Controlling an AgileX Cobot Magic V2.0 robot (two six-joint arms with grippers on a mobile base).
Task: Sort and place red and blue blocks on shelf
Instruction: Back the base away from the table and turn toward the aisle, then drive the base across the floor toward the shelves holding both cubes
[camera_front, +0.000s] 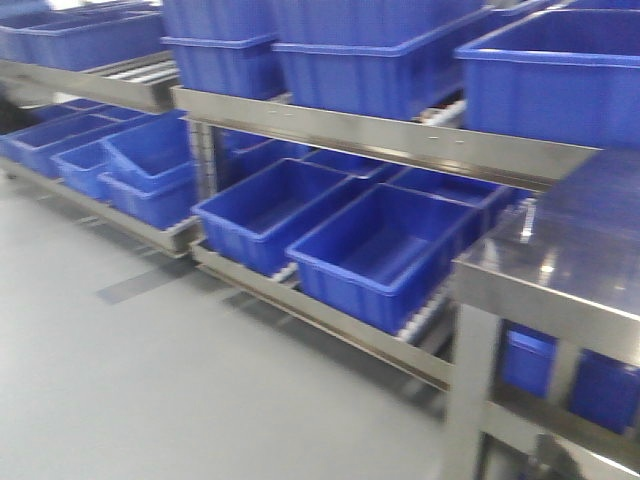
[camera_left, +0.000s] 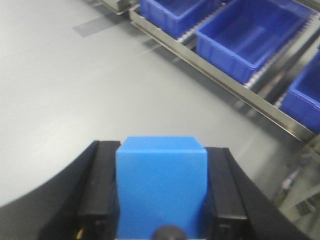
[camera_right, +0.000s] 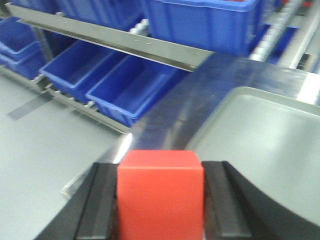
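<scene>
Blue block (camera_left: 161, 192) fills left gripper (camera_left: 161, 152); red block (camera_right: 160, 197), right gripper (camera_right: 160, 172).

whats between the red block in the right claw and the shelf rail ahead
Only bare steel tabletop up to the shelf rail; grey tray sits to the right. Right wrist view.

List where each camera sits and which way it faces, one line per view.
Exterior front: off the arms, facing the shelf of blue bins, steel tabletop at right; no robot part shows.
Left wrist: behind the left gripper, looking past its blue block over floor to the lower bins; black fingers show.
Right wrist: behind the right gripper, looking past its red block over tabletop and grey tray to the shelf; fingers show.
Shared: all three see the shelf's lower bins.
</scene>
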